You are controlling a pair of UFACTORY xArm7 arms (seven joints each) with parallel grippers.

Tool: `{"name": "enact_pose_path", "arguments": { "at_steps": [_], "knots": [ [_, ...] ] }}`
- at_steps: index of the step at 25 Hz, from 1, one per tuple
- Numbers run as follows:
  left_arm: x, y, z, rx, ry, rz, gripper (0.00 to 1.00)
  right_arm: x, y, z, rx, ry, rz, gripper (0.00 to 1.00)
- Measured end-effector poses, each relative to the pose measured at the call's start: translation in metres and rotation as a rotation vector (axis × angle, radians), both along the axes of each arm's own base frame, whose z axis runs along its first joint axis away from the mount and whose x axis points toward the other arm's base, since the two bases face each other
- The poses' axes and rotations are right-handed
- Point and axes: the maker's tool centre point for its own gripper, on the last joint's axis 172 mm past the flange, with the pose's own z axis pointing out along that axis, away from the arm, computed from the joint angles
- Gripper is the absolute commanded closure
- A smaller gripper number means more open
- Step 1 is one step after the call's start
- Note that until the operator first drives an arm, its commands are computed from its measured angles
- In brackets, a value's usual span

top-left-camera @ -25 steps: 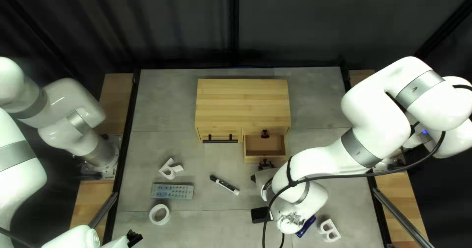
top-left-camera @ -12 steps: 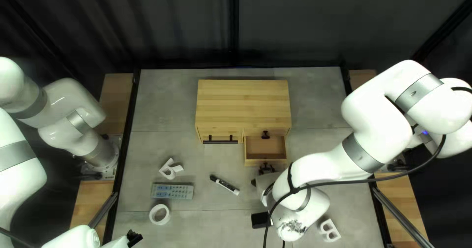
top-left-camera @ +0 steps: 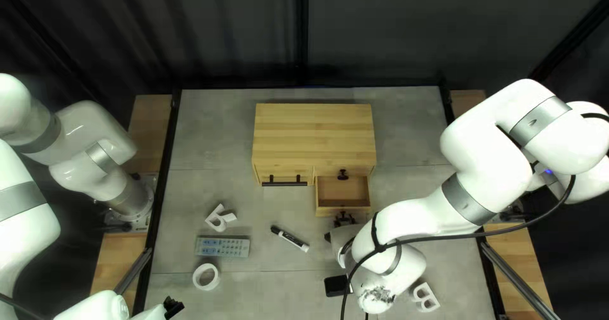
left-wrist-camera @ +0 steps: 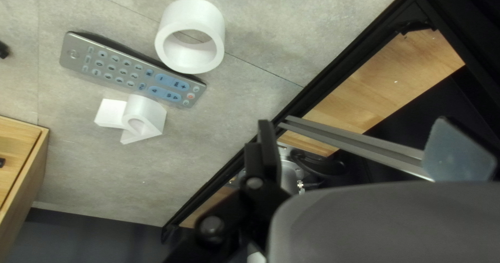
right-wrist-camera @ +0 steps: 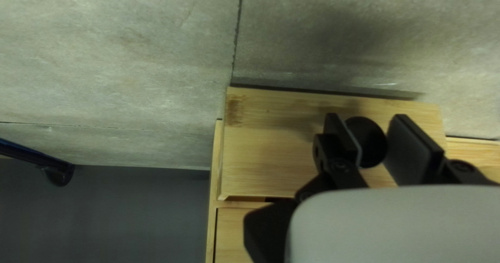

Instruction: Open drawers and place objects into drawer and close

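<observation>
The wooden cabinet [top-left-camera: 313, 136] has a lower right drawer [top-left-camera: 342, 211] pulled out, its bare floor showing. My right gripper [top-left-camera: 344, 220] is at its front, mostly hidden by the arm. In the right wrist view my right gripper [right-wrist-camera: 376, 142] is shut on the round black knob [right-wrist-camera: 366, 142] of the drawer front [right-wrist-camera: 276, 143]. At the bottom left of the top left view is my left gripper [top-left-camera: 173, 307]; in its wrist view that gripper [left-wrist-camera: 359, 148] stands open and empty. Ahead lie a white tape roll [left-wrist-camera: 190, 36], a grey remote [left-wrist-camera: 130, 72] and a white letter R [left-wrist-camera: 138, 118].
A black-and-white marker [top-left-camera: 290, 238] lies in front of the cabinet. A white letter B [top-left-camera: 425, 297] lies near the right arm's wrist. The cabinet's left door has a black bar handle [top-left-camera: 284, 182]; another black knob [top-left-camera: 342, 175] sits above the open drawer.
The drawer has slid a little further out, toward the near edge, together with my right gripper. The right arm now covers the blue object near the letter B. The left arm has not moved.
</observation>
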Motion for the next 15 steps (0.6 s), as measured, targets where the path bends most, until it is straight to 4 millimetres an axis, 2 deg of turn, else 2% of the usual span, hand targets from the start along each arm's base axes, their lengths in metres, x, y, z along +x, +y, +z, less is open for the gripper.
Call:
{"name": "enact_pose_path", "arguments": {
  "at_steps": [15],
  "knots": [
    [0.0000,0.0000,0.0000,0.000,0.000,0.000,0.00,-0.0041,0.0104,0.0009,-0.009,0.007,-0.004,0.99]
  ]
}}
